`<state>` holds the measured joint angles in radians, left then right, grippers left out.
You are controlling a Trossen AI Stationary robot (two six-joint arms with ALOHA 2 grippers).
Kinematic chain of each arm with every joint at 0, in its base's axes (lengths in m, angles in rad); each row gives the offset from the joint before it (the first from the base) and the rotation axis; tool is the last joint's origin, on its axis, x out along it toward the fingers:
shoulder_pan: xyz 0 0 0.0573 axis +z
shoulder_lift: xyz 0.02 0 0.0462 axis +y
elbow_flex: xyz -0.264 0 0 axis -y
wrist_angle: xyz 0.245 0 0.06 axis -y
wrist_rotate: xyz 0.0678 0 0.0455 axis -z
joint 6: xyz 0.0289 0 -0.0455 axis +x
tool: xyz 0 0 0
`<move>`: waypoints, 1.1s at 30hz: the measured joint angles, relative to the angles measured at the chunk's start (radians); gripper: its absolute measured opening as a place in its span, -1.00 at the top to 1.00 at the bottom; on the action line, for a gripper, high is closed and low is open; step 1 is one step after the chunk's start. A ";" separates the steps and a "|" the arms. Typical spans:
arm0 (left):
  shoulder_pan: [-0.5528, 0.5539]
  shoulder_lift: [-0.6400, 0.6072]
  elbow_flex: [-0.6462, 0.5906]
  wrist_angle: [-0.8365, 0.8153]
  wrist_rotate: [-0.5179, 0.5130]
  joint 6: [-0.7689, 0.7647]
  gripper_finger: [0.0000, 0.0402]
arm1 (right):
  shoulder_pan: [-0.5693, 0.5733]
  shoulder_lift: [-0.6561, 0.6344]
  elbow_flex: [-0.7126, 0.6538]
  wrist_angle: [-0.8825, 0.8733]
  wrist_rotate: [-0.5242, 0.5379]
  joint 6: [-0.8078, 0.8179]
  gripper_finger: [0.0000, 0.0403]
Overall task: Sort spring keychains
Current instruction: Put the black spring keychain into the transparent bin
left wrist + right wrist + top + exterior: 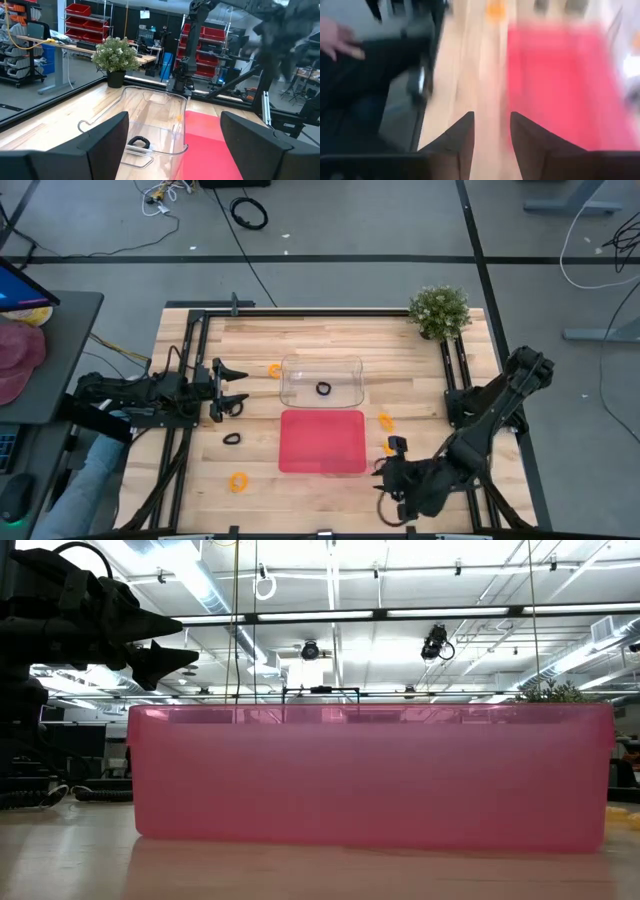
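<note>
Judging by their small coiled loops, the spring keychains [237, 481] scattered on the worktop [255, 340], one black in the clear bin [322, 380], look light, springy and best pinched across the coil; left pincer [232, 386] gapes, right pincer [491, 131] stands narrowly apart, empty.

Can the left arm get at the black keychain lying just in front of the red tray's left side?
Probably yes. The left hand is open and sits close to that black keychain, with only bare table between them; the red tray lies off to the side.
</note>
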<state>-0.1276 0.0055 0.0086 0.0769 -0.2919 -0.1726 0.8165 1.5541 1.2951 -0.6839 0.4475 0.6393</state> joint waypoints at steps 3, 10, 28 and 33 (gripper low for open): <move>0.000 0.000 0.000 0.000 0.000 0.000 -0.60 | 0.003 0.032 -0.007 -0.101 -0.080 0.124 0.36; 0.000 0.000 0.000 0.000 0.000 0.000 -0.60 | 0.014 0.114 -0.014 -0.165 -0.212 0.217 0.36; 0.000 0.000 0.000 0.000 0.000 0.000 -0.60 | 0.031 0.242 -0.014 -0.228 -0.264 0.309 0.36; 0.000 0.000 0.000 0.000 0.000 0.000 -0.60 | 0.040 0.271 -0.014 -0.246 -0.264 0.311 0.36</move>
<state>-0.1276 0.0055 0.0089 0.0769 -0.2916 -0.1726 0.8561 1.8255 1.2808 -0.9301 0.1832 0.9506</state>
